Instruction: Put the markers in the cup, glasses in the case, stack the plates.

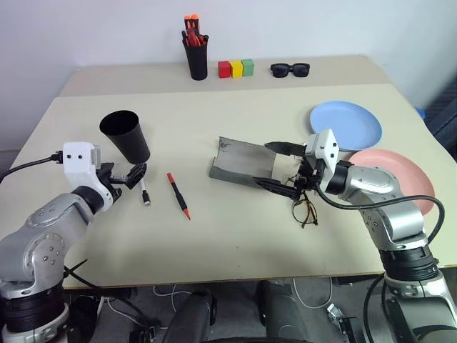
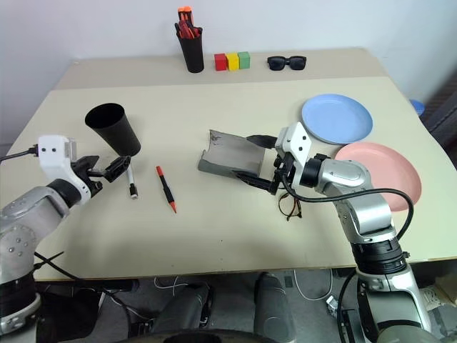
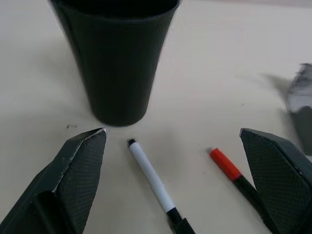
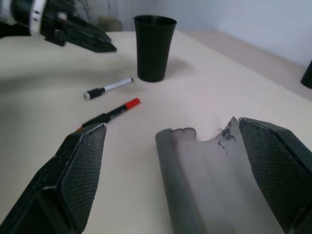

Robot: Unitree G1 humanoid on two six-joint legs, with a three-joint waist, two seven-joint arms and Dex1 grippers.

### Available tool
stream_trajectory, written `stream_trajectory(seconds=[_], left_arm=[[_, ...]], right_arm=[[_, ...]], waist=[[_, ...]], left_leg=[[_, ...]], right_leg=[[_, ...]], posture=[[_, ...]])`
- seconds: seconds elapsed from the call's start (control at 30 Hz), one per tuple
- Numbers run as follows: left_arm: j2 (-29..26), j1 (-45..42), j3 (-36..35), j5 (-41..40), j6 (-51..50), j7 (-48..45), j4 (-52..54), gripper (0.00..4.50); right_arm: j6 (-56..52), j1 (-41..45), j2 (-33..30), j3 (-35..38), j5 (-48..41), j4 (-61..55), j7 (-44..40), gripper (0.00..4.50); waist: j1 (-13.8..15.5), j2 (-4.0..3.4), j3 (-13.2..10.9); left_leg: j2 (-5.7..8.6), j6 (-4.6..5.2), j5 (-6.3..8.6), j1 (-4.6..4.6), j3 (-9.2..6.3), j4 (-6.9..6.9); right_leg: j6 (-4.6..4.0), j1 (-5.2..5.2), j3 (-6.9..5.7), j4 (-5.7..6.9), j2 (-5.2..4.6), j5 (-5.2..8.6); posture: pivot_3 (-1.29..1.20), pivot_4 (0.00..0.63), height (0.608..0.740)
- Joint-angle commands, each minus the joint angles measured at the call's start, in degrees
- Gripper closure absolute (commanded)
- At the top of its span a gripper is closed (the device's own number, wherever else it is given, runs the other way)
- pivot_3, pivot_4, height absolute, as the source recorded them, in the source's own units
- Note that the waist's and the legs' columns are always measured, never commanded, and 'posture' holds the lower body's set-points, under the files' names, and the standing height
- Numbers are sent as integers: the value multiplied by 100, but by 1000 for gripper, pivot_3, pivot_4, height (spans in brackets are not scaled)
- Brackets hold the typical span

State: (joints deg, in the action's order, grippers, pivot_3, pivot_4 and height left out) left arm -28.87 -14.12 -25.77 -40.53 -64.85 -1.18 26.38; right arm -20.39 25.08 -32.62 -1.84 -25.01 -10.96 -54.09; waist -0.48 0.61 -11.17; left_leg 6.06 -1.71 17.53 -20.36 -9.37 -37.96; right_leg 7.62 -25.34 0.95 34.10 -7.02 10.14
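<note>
A beige table (image 1: 235, 243) against a pale wall. Nothing is finished: the red marker (image 1: 178, 195) lies left of centre, beside the black cup (image 1: 126, 134). The glasses (image 1: 305, 211) rest below the open grey case (image 1: 243, 166). Blue plate (image 1: 345, 125) and pink plate (image 1: 400, 175) sit unstacked, right. The left gripper (image 1: 133, 176) and right gripper (image 1: 278, 166) are both wide and empty.

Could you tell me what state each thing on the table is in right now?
cup: upright, empty-looking
case: open
glasses: on table, outside case
red marker: lying flat
white marker: lying flat
blue plate, pink plate: unstacked
left gripper: open
right gripper: open
</note>
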Motion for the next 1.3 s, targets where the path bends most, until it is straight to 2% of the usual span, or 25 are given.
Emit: stream_trajectory(seconds=[0.03, 0.13, 0.23, 0.43, 0.7, 0.8, 1.03, 1.3], left_arm=[[295, -382, -239, 163, -933, 845, 158, 0], [750, -773, -572, 231, -1578, 1241, 149, 0], [1090, -1086, -548, 412, -1859, 1397, 43, 0], [1329, -1207, -497, 932, -2112, 1483, -233, 0], [1470, -1559, -358, 1409, -1877, 1280, -932, 0], [1387, -1576, -184, 1494, -1976, 1077, -1107, 827], [1437, -1480, -242, 1703, -2595, 830, -1121, 4375], [1287, -1492, -64, 1719, -2543, 340, -660, 4451]], right_arm=[[159, 126, 52, 34, -32, -35, -64, 67], [195, 73, 41, 35, -11, -29, -96, 67], [174, 45, 46, 36, -15, -30, -77, 67], [135, -83, -15, 58, -6, -121, -67, 67], [59, -184, -88, 85, -16, -207, -22, 67], [38, -162, -82, 83, -12, -204, -1, 0], [-2, -186, -102, 114, -1, -229, 38, 0], [-125, -217, -215, 163, -112, -205, -55, 0]], waist=[[-11, 1, 0], [-12, 1, 0], [-4, 2, 1], [-13, 2, 1], [9, 3, 1], [0, 4, 2], [11, 2, 4], [6, 1, 6]], left_leg=[[1, -1, 0, -1, 0, 0], [3, -5, 1, -1, -1, 0], [3, -9, 0, -1, 1, -1], [3, -24, -6, -1, 18, 0], [3, -21, -4, -2, 18, -1], [3, -22, -4, -1, 19, -1], [3, -25, -6, 1, 20, -1], [3, -23, -5, 2, 20, -2]], right_leg=[[0, 0, 0, 0, 2, 0], [0, -1, 0, 0, 5, 0], [0, -1, -1, 0, 7, 0], [-1, -1, 0, -1, 10, 0], [-3, -1, -1, 0, 10, -2], [-3, -1, -1, 0, 10, -2], [-3, 1, -1, 0, 9, -2], [-2, 3, 0, 0, 9, -2]], posture=[[0, 150, 740], [0, 150, 740], [0, 150, 740], [0, 150, 740], [0, 150, 740], [0, 150, 740], [0, 150, 740], [0, 150, 740]])
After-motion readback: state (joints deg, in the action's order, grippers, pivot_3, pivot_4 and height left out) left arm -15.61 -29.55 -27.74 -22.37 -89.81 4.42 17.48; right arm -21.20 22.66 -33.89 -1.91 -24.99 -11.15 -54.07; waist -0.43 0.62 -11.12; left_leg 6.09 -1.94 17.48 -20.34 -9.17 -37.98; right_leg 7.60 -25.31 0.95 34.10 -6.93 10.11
